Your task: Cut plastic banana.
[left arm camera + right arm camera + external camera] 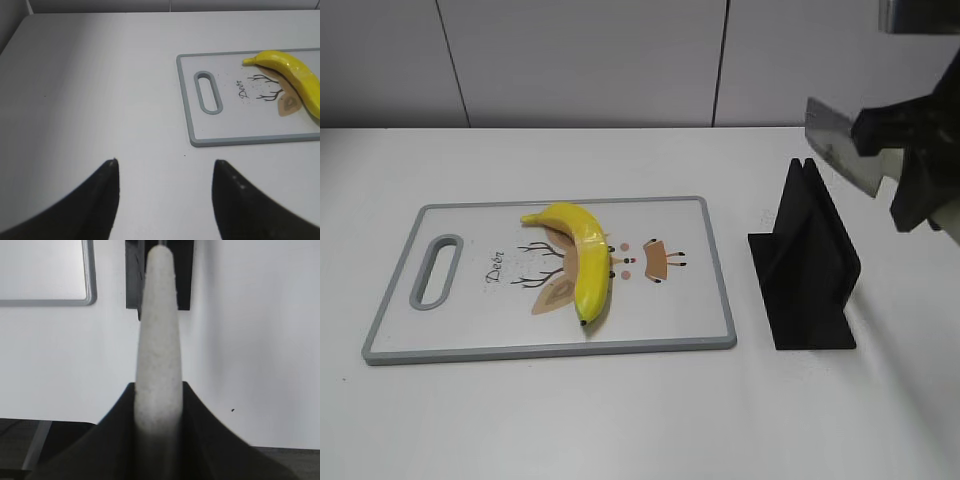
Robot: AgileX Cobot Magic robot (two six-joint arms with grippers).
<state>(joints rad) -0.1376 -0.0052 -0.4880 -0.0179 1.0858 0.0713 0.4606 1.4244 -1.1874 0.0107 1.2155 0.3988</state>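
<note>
A yellow plastic banana lies whole on a white cutting board with a grey rim and a deer drawing; both also show in the left wrist view, the banana and the board. My right gripper is shut on a grey toy knife and holds it in the air above and right of the black knife stand. In the right wrist view the knife points toward the stand. My left gripper is open and empty over bare table, left of the board.
The black stand sits right of the board on the white table. A grey panelled wall runs behind the table. The board's handle slot is at its left end.
</note>
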